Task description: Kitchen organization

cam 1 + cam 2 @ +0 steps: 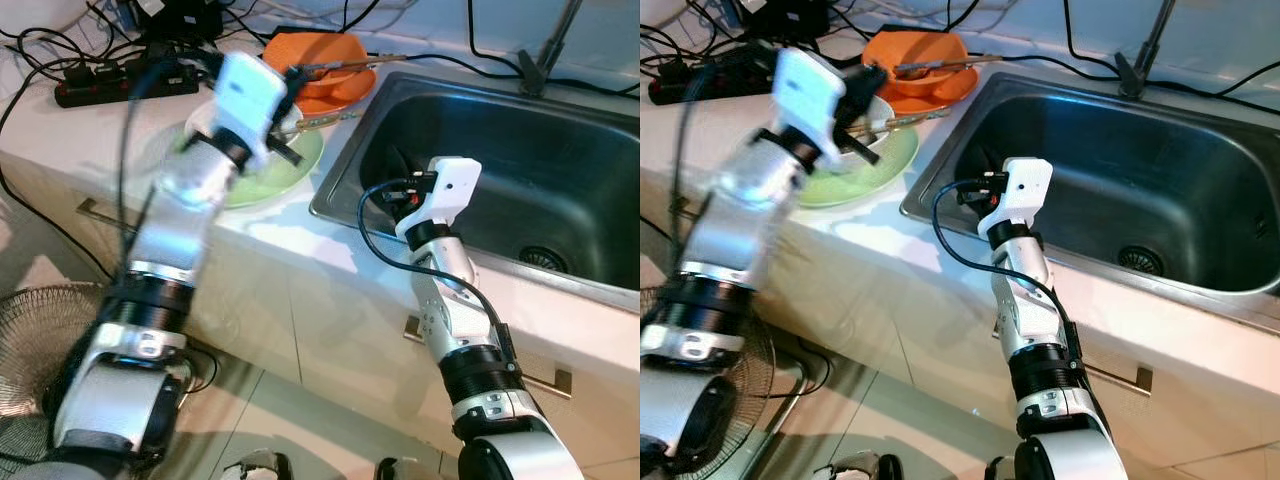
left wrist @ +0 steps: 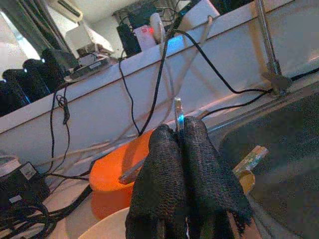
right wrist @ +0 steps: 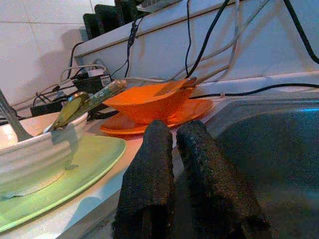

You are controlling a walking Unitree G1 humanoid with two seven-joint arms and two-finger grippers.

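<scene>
A white bowl (image 3: 30,149) stands on a light green plate (image 1: 268,180) on the counter left of the sink. A brass-coloured utensil (image 3: 89,102) leans out of the bowl. My left gripper (image 2: 180,139) hovers over the bowl, shut on a thin metal utensil handle (image 2: 178,112) that pokes up between its fingers. Behind them an orange bowl (image 1: 325,62) rests on an orange plate (image 3: 149,124), with a utensil lying across it. My right gripper (image 3: 174,134) is low at the sink's left rim, shut and holding nothing.
The steel sink (image 1: 345,185) with its drain (image 1: 545,258) lies to the right, the faucet base (image 1: 535,70) behind it. A power strip (image 1: 110,85) and tangled cables run along the back wall. A floor fan (image 1: 40,340) stands at lower left, beside the cabinet fronts.
</scene>
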